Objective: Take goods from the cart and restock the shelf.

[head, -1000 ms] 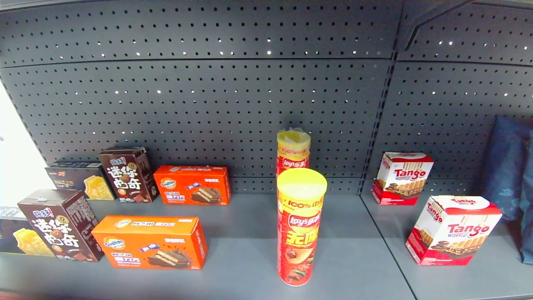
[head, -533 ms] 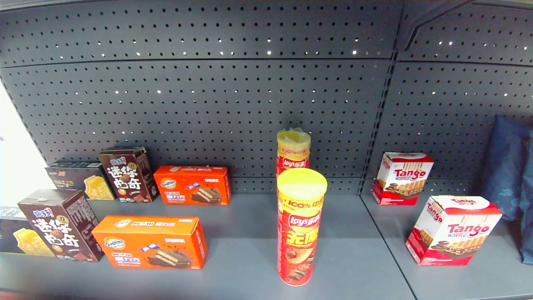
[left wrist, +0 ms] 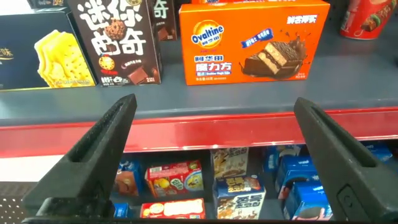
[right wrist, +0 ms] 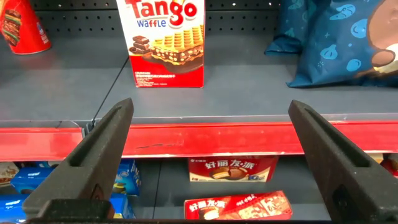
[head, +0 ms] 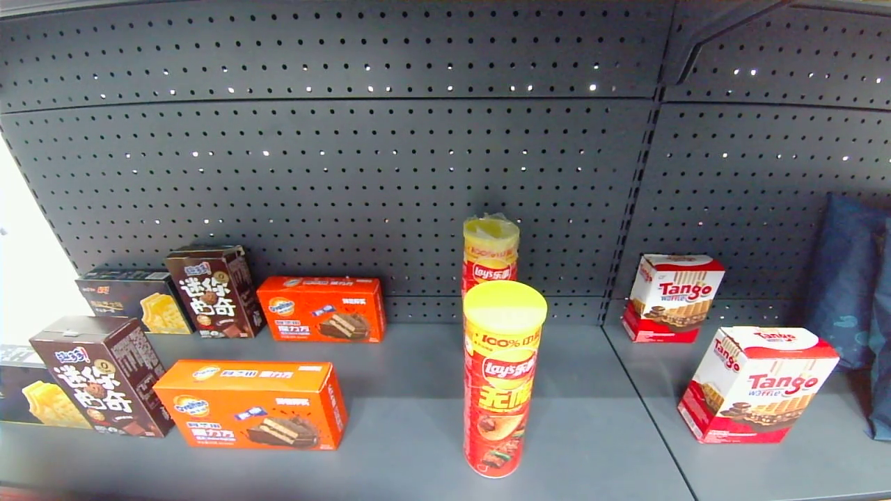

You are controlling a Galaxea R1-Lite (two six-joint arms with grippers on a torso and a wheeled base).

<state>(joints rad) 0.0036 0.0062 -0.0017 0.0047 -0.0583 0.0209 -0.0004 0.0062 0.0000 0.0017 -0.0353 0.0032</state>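
Note:
The grey shelf carries two yellow-lidded red chip cans, one behind the other. Left of them lie orange cake boxes and brown cookie boxes. Red-and-white waffle boxes stand on the right. My left gripper is open and holds nothing, in front of the shelf's red front edge, facing an orange cake box and a brown cookie box. My right gripper is also open with nothing in it, before the red edge, facing a waffle box.
Dark blue bags lean at the shelf's far right. A black box with a yellow cracker picture sits at the far left. Below the red edge, a lower shelf holds more packs and a red box. A perforated back panel closes the rear.

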